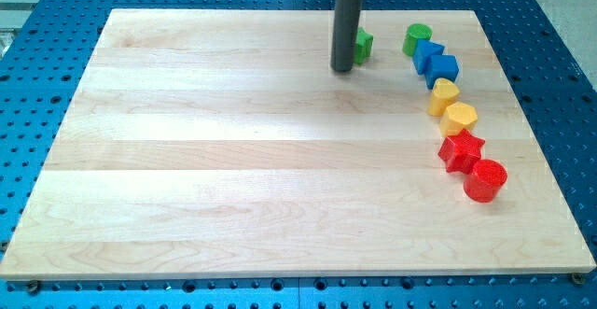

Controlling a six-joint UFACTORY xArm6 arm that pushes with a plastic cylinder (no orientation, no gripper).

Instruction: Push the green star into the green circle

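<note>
A pale wooden board (233,160) of glued light-grained planks lies on a blue metal table (56,10) drilled with rows of small holes. The blocks all look like smooth, matte moulded plastic.

Nearest the view's bottom, at about four o'clock on the board, stands a red cylinder block (485,180), round-topped and upright. Touching it at its eleven o'clock is a red star-shaped block (461,149) with blunt points. Just beyond lie a yellow hexagon-like block (459,118) and a yellow block of rounded, heart-like outline (443,94); these two touch one another. Further up come two blue blocks pressed together: a blue cube-like block (443,68) and a smaller blue block (429,52) whose exact shape I cannot tell. At the far end of this curved row, near one o'clock on the board, is the green circle, a short green cylinder (417,38).

The green star block (362,45) sits near twelve o'clock, well apart from the green circle, which lies at its three o'clock. It is half hidden, so its points are hard to make out.

The dark, smooth cylindrical rod hangs straight down from a grey mount at the view's top. My tip (341,69) rests on the board, touching or just beside the green star at the star's eight o'clock. It carries no jaws and holds nothing.
</note>
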